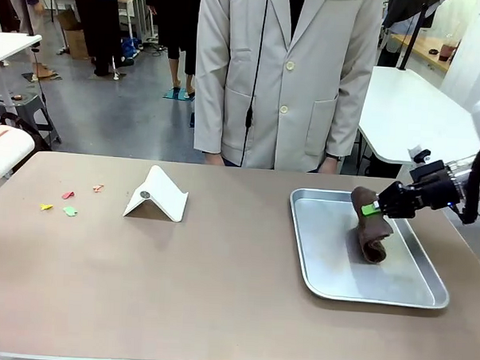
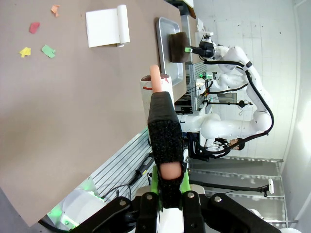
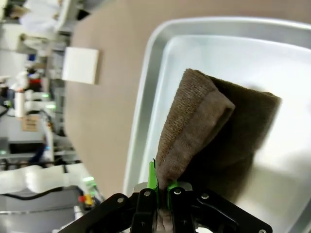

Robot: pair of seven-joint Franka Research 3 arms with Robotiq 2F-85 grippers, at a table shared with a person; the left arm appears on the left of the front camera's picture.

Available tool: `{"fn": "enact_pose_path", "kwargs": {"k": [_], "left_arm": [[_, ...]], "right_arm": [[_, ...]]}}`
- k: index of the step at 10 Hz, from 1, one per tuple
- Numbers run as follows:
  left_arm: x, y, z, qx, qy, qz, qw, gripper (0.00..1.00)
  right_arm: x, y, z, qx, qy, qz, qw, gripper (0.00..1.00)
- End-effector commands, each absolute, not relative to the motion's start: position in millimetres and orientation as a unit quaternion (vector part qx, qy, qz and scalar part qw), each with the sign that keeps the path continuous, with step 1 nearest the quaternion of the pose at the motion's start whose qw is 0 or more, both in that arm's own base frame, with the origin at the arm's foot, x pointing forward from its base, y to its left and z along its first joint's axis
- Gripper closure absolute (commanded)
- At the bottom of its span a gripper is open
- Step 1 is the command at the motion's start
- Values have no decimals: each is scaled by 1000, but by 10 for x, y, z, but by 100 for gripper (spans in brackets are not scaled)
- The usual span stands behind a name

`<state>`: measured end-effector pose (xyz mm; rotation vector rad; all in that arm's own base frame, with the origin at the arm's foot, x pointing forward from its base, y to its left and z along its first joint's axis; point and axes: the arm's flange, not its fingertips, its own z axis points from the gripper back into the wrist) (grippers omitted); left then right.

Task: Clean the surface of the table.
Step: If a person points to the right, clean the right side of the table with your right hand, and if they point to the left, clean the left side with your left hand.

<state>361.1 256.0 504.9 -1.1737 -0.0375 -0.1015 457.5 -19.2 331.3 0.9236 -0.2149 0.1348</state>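
Note:
The taupe-brown table (image 1: 180, 281) carries several small coloured paper scraps (image 1: 68, 204) at its left, also lying at the scraps (image 2: 39, 41) spot in the left wrist view. My left gripper (image 2: 167, 187) is shut on the black foam handle of a lint roller (image 2: 165, 136), held above the table's near edge; its white roll (image 1: 2, 154) pokes in at the far left. My right gripper (image 1: 372, 208) is shut on a brown cloth (image 1: 371, 233) and lifts one end of it off the silver tray (image 1: 324, 271). The right wrist view has the cloth (image 3: 204, 126) pinched between the gripper (image 3: 163, 187) fingers.
A white folded card-like stand (image 1: 156, 196) sits left of centre, between the scraps and the tray. A person in a beige coat (image 1: 288, 70) stands at the far edge. White tables stand behind at left and right.

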Motion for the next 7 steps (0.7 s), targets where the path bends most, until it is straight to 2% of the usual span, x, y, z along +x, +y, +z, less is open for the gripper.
{"fn": "enact_pose_path", "kwargs": {"k": [1,4,7], "left_arm": [[3611,2547,5115,-561,-23,-41,827,100],[3611,2547,5115,-561,-23,-41,827,100],[3611,2547,5115,-561,-23,-41,827,100]], "right_arm": [[4520,-315,3453,524,-128,55,840,93],[4300,-551,3756,651,-99,-5,753,93],[3851,-935,4160,730,-93,3,677,93]]}}
